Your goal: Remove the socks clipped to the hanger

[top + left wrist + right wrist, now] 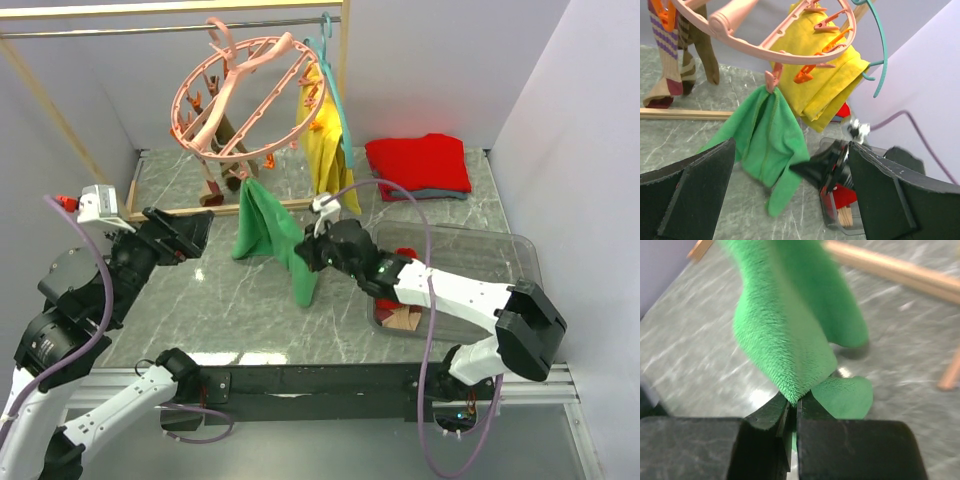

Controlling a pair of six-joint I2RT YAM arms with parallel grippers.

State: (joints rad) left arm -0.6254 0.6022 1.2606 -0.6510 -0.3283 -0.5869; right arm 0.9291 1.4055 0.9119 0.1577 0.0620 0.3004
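Note:
The salmon-pink ring hanger (245, 95) hangs from the rail and also shows in the left wrist view (765, 45). Brown-and-tan striped socks (218, 160) dangle from its far clips (665, 65). A green fuzzy fabric piece (265, 225) hangs from a pink clip (771, 80) on the near rim. My right gripper (305, 255) is shut on its lower edge (795, 325), with the fabric pinched between the jaws (797, 402). My left gripper (185, 235) is open and empty, left of the green piece (767, 135).
A yellow cloth (325, 145) hangs on a thin teal hanger (335, 90). A folded red garment (418, 163) lies at the back right. A clear bin (520, 260) under my right arm holds red and striped fabric (400, 318). A wooden rack base (170, 212) crosses the table.

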